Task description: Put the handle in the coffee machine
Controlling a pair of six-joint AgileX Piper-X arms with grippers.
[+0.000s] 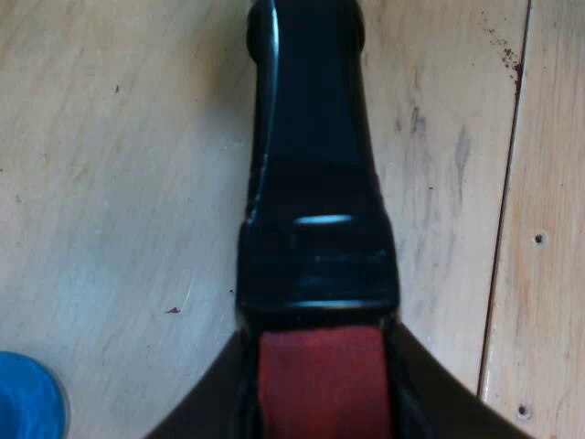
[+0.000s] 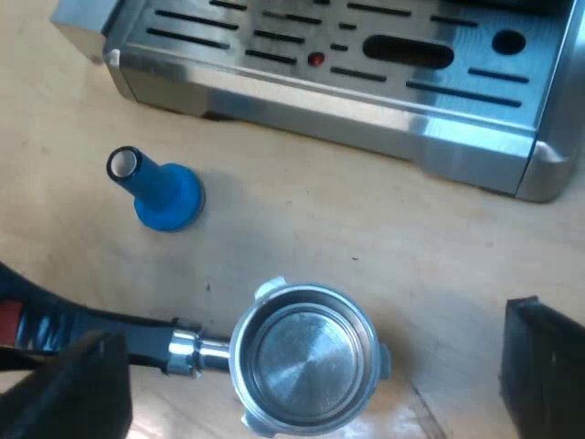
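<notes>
Metal holder held above wooden table near espresso machine, basket up, dark handle clamped at red end by left gripper, right gripper spread wide above holder, nothing held, 1 blue tamper nearby.

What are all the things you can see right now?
Round metal holder with a dark, red-ended handle: one, silver and black, held above the table near the tamper.
Blue tamper: one, blue, on the table between holder and machine.
Steel espresso machine: one, silver, its slotted tray beyond the tamper.
Pale wooden table: one, light brown, under everything.
Left gripper: one, black, shut on the handle's red end.
Right gripper: one, black, open above the holder's cup.
</notes>
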